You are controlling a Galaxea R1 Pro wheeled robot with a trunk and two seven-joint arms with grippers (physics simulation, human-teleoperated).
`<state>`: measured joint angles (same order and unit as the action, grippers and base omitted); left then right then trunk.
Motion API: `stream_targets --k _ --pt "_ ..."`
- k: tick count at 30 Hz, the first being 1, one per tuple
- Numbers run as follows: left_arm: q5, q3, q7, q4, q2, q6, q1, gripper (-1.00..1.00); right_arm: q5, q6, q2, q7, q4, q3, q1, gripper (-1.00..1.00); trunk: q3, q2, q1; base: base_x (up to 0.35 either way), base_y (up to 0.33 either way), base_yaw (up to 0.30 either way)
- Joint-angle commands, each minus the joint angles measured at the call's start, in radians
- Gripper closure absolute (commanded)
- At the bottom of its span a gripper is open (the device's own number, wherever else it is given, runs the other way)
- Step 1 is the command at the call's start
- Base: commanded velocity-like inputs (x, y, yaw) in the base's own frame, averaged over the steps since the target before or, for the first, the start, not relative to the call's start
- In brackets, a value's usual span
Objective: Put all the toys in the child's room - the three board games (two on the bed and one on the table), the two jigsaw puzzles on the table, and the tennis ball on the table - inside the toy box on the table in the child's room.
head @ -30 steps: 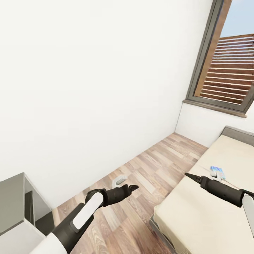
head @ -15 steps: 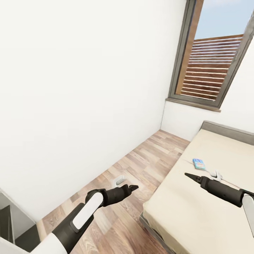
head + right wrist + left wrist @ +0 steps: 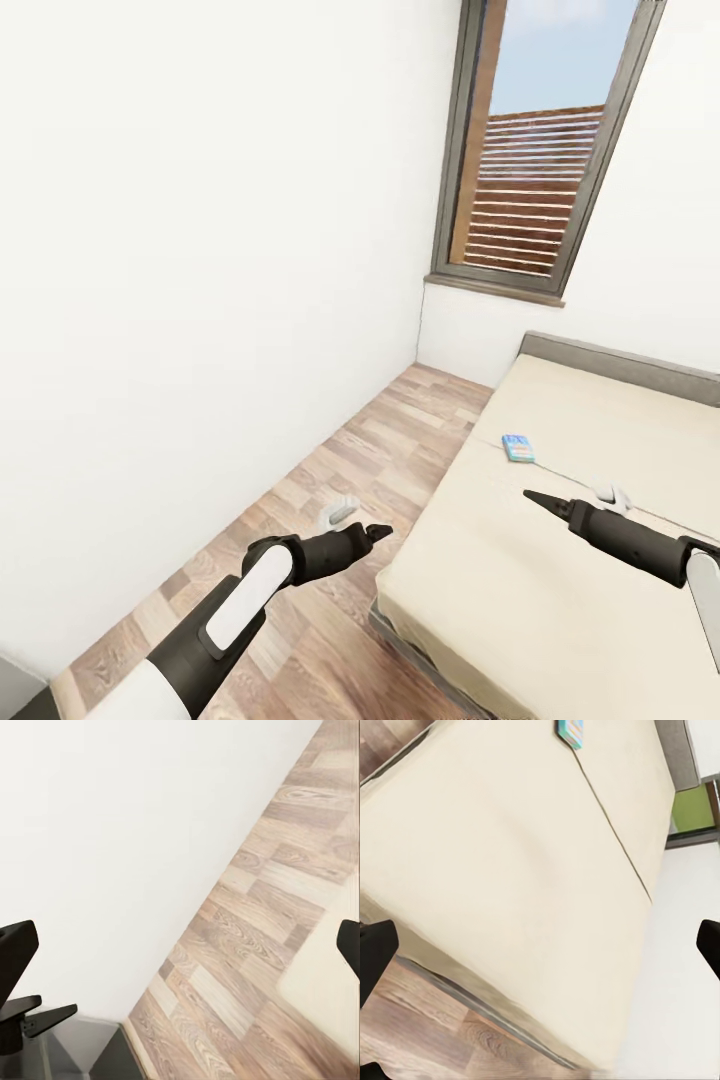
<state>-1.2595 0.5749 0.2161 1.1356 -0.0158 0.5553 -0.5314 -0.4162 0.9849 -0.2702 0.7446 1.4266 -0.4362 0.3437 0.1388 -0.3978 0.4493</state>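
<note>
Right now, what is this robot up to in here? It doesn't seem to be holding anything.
It is facing a bed in a white-walled room with both arms held out in front and nothing in either one. The left gripper hangs over the wood floor beside the bed, and the right gripper is above the mattress. A small blue board game box lies on the bed, untouched. A tall window stands behind.

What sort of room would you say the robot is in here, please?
Most likely a bedroom: a large low bed with a plain beige mattress and dark grey headboard stands on wood-plank flooring, beside a tall dark-framed window, and a small blue printed box lies on the mattress.
</note>
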Motion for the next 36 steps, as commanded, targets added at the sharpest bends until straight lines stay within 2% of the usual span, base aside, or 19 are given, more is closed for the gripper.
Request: stream_targets --k 1,28,36 --pt "-0.011 0.002 0.009 0.002 -0.001 0.000 -0.001 -1.00 0.004 0.004 0.000 0.006 0.000 -0.001 0.001 -1.00 0.002 -0.002 0.001 0.083 0.053 -0.282" --pt "-0.011 0.000 0.009 0.001 -0.001 0.000 -0.001 -1.00 0.004 0.004 0.000 0.006 0.000 -0.001 0.001 -1.00 0.002 -0.002 0.001 0.205 0.159 -0.280" --pt "-0.011 0.000 0.009 -0.004 -0.001 0.000 -0.001 -1.00 0.004 0.004 0.000 0.005 0.000 -0.001 0.001 -1.00 0.002 -0.002 0.001 0.251 0.199 -0.158"
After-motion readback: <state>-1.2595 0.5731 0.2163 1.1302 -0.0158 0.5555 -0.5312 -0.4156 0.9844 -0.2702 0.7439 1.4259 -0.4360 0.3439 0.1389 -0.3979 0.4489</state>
